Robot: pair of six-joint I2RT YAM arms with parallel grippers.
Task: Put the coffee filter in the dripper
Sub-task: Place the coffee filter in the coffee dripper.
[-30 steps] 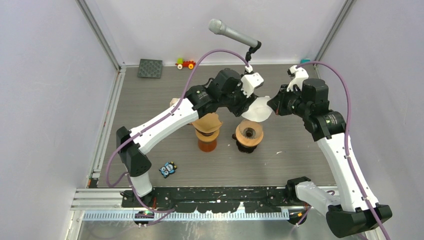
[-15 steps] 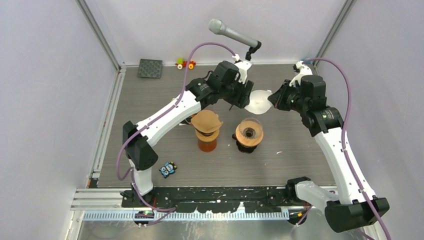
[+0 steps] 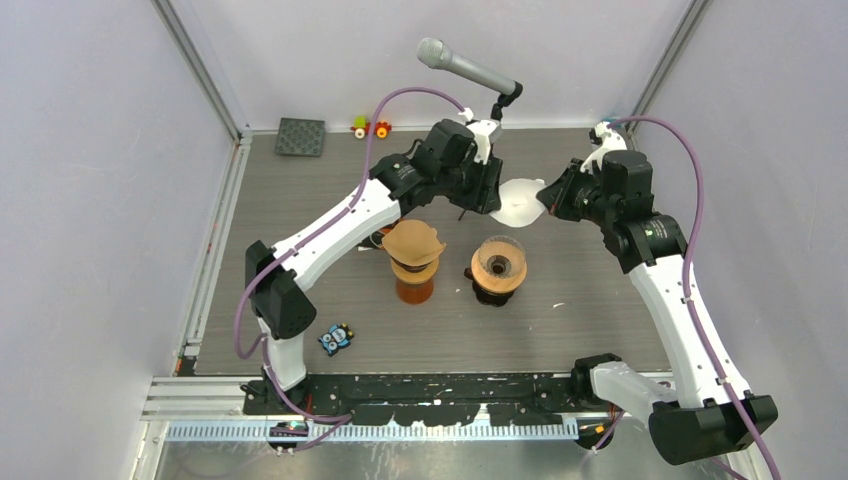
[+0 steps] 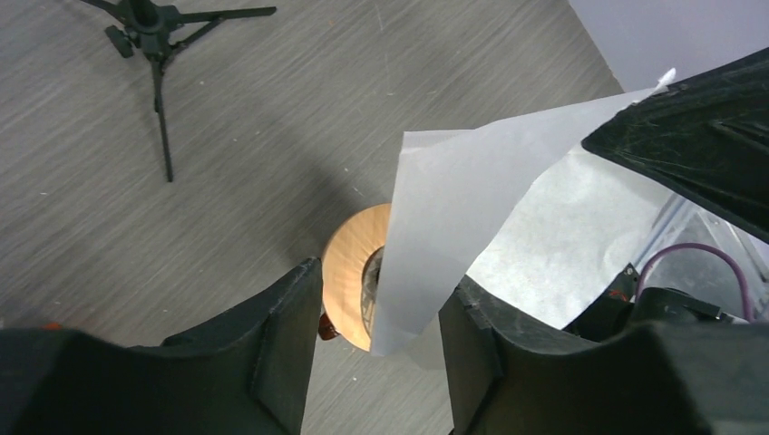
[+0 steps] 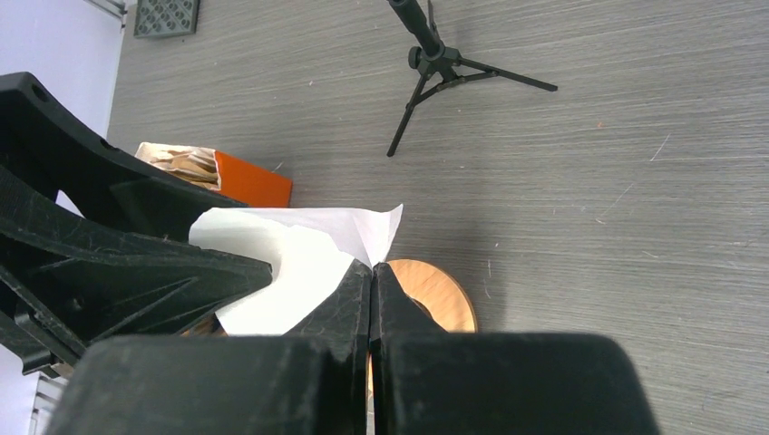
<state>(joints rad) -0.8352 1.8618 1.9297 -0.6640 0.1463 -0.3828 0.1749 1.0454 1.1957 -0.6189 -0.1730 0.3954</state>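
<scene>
A white paper coffee filter [image 3: 518,200] hangs in the air between my two grippers, behind and above the dripper [image 3: 498,268], a dark glass cone with a wooden collar. My right gripper [image 3: 546,203] is shut on the filter's edge; in the right wrist view its jaws [image 5: 373,269] pinch the paper [image 5: 290,258] above the wooden collar [image 5: 435,294]. My left gripper [image 3: 491,194] is open; in the left wrist view [image 4: 381,290] a folded corner of the filter [image 4: 453,208] hangs between its fingers, close to the right one, with the dripper [image 4: 349,281] below.
A brown filter in a second dripper with an amber base [image 3: 413,250] is just left of the dripper. A microphone on a tripod [image 3: 465,68] stands behind the grippers. A black mat [image 3: 301,136] and toy car [image 3: 371,127] lie far left; an owl toy [image 3: 338,338] near front.
Both grippers and the filter moved slightly toward the far side. In the last half second almost nothing moved.
</scene>
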